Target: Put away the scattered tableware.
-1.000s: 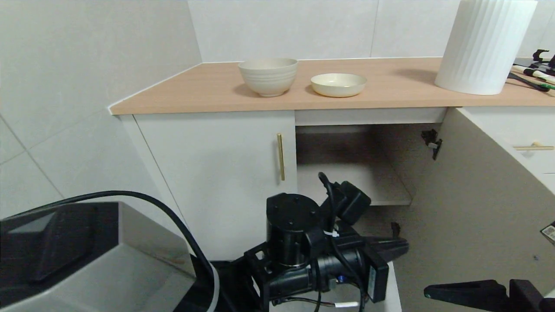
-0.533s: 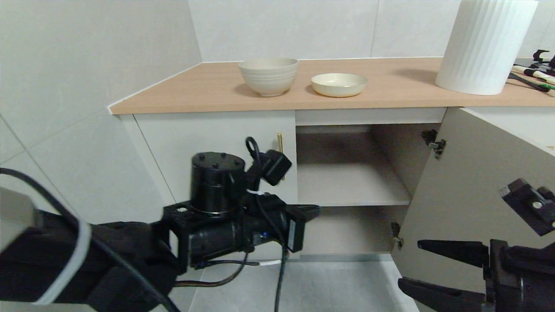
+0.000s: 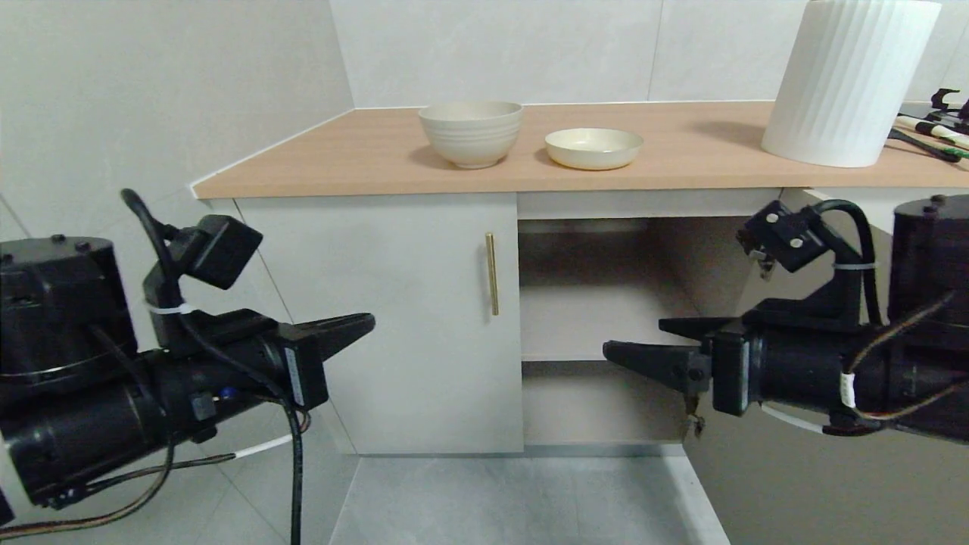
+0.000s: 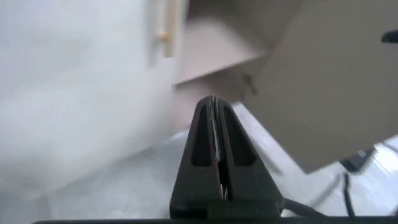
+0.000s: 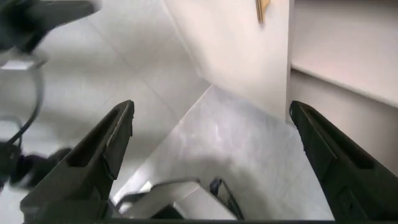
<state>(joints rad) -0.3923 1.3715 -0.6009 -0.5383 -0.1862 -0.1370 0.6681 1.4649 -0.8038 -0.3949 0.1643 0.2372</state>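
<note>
The left gripper [image 3: 362, 324] is held in front of the cabinet [image 3: 424, 257], level with the middle of its closed left door. Its fingers are pressed together with no gap, and nothing is gripped. The right gripper [image 3: 634, 337] is held before the cabinet's open right compartment. Its jaws are spread wide and nothing is held between them.

Inside that compartment a shelf [image 3: 606, 325] is seen, and the open door [image 3: 795, 484] is swung out at the cabinet's right side. A brass handle [image 3: 491, 272] is fixed upright along the closed door's edge.

On the cabinet's wooden countertop [image 3: 341, 163] a deep cream bowl [image 3: 471, 134] is set above the closed door. A shallow cream dish [image 3: 594, 147] is set near it — not touching — above the open compartment. Toward the cabinet's right end a tall white ribbed container [image 3: 848, 79] is placed, with some tools [image 3: 931, 132] lying beyond it.
</note>
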